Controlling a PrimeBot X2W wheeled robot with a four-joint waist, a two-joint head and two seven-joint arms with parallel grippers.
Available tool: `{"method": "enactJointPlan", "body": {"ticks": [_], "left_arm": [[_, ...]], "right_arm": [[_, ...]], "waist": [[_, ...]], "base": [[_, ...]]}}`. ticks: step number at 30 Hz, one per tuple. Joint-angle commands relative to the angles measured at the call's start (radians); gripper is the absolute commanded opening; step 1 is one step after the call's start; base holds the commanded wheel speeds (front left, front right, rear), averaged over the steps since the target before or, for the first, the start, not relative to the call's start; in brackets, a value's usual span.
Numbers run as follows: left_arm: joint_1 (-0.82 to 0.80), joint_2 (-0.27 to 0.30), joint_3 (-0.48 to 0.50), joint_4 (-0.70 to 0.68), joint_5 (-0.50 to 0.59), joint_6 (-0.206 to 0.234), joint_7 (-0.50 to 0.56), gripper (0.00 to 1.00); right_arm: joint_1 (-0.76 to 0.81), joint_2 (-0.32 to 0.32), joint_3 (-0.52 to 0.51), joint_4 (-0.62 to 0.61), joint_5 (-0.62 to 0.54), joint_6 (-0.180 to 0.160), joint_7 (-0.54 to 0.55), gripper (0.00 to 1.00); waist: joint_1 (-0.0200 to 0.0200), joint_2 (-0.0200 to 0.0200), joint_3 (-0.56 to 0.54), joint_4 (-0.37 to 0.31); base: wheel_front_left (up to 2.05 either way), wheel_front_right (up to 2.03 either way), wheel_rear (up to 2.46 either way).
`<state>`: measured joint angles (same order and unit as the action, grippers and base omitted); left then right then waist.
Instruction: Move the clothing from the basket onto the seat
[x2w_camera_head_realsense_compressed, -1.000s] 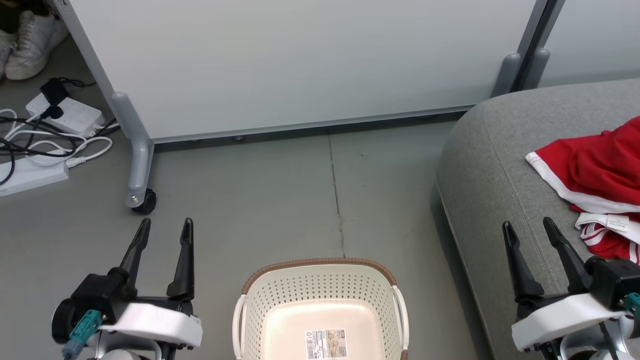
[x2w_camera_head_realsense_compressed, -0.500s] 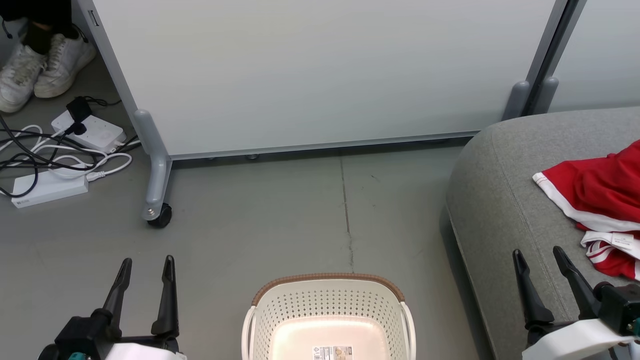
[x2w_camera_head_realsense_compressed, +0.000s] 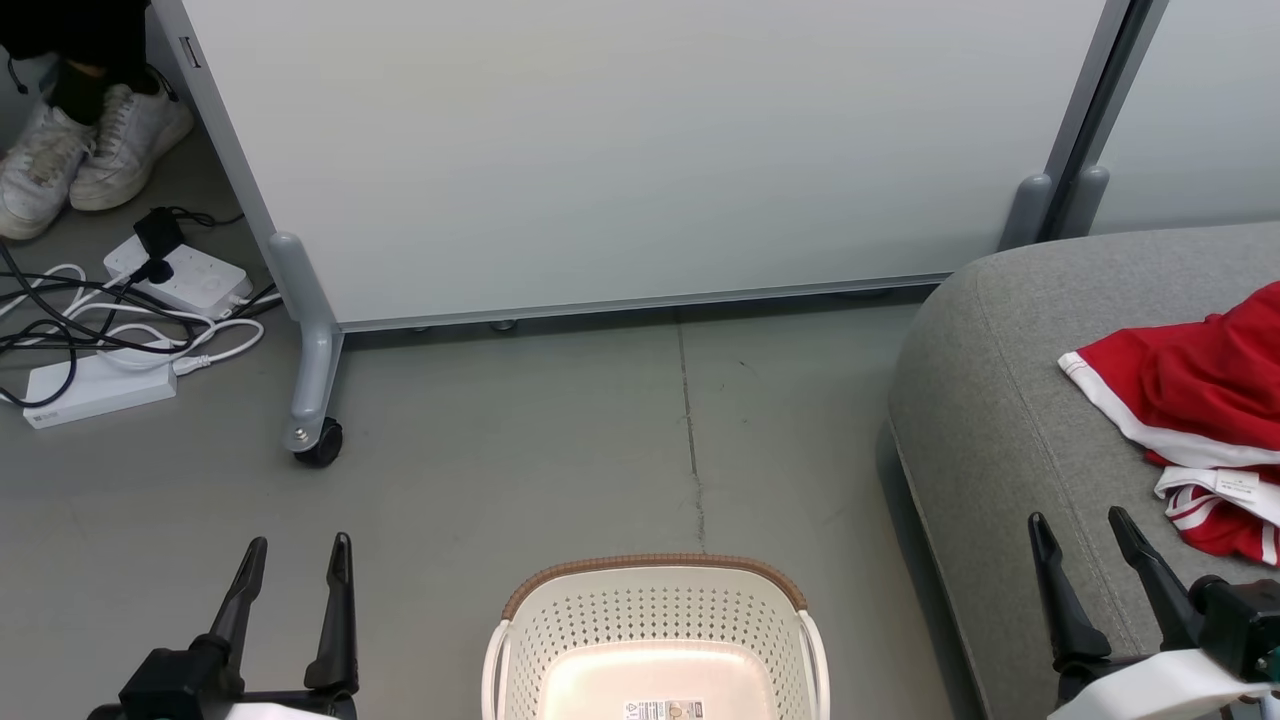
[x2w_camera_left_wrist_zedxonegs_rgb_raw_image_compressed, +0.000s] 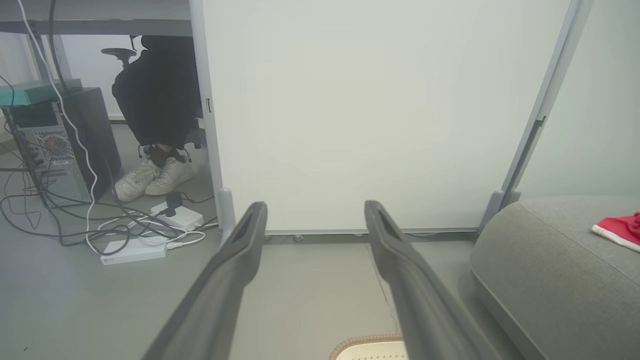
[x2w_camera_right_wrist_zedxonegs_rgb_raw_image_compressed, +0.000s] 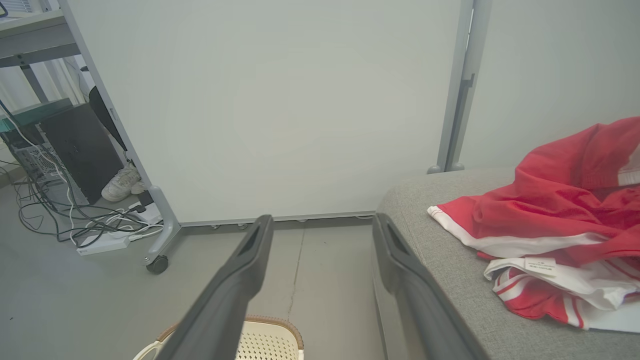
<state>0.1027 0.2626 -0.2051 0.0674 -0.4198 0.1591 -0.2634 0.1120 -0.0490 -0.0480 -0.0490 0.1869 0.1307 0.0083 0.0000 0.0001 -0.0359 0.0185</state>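
Below, cracked grey floor (x2w_camera_head_realsense_compressed: 520, 450), white partition (x2w_camera_head_realsense_compressed: 620, 150), clothing (x2w_camera_head_realsense_compressed: 1190, 390) on seat (x2w_camera_head_realsense_compressed: 1000, 430); left hand (x2w_camera_head_realsense_compressed: 300, 540) and right hand (x2w_camera_head_realsense_compressed: 1077, 515) released.

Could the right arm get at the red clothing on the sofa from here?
Probably yes: the right gripper is open near the seat, and only bare upholstery lies between it and the clothing.

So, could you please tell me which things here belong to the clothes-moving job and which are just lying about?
Job: red clothing, white basket, grey seat.
Lying about: power strips, cables, wheeled partition, a person's white shoes.
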Motion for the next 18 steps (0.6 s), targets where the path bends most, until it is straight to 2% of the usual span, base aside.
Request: {"method": "enactJointPlan", "body": {"ticks": [1,18], "left_arm": [[0.001,-0.001,0.008,0.005,0.009,-0.006,-0.002,1.0],[-0.009,-0.013,0.02,0.047,0.019,-0.021,-0.002,1.0]], "right_arm": [[0.001,-0.004,0.002,-0.003,0.006,0.0,0.0,1.0],[-0.012,-0.004,0.022,0.015,0.021,0.0,-0.006,1.0]], "waist": [[0.0,-0.0001,0.0,0.0],[0.0,-0.0001,0.002,-0.002]], "base": [[0.0,0.0,0.0],[0.0,0.0,0.0]]}}
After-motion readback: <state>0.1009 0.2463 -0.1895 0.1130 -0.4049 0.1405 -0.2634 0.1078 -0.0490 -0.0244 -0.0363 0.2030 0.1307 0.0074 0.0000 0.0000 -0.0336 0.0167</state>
